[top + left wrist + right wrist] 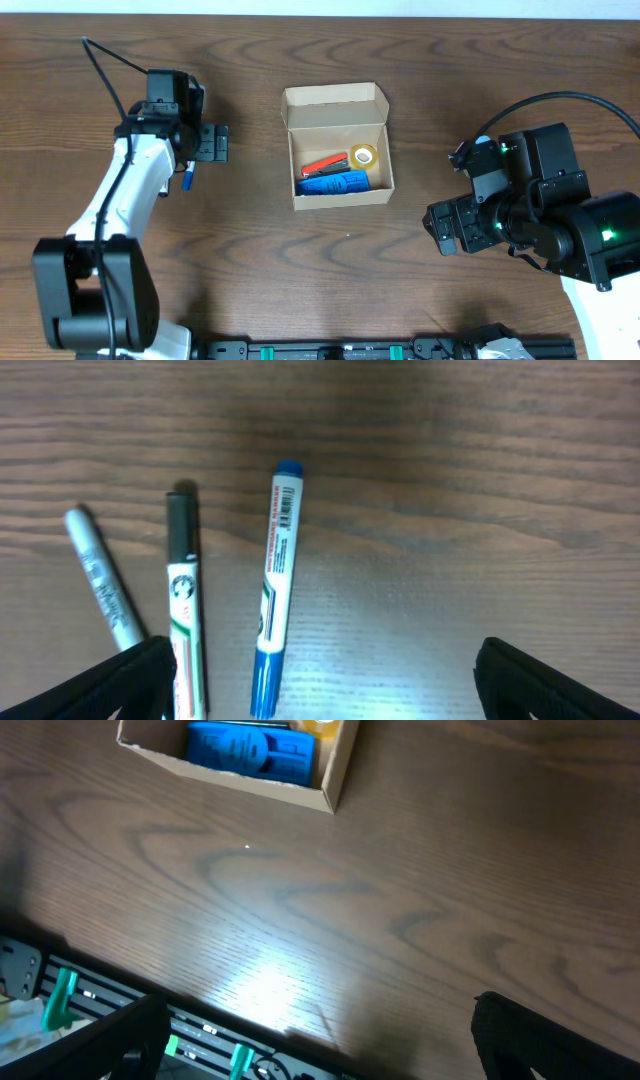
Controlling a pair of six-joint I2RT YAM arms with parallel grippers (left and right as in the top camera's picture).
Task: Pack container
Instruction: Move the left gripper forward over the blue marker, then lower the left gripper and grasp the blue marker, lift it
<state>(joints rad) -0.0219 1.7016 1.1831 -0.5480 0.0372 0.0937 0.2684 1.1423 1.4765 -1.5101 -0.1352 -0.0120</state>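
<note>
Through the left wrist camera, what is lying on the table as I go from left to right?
grey pen → white marker with a dark cap → blue-and-white marker

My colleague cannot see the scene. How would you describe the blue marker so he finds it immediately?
On the wooden table, look left of the open cardboard box, by the left end effector. Three pens lie there; the blue marker is the white-barrelled one with a blue cap and blue end, unlike the dark-capped marker and grey pen beside it.
</note>
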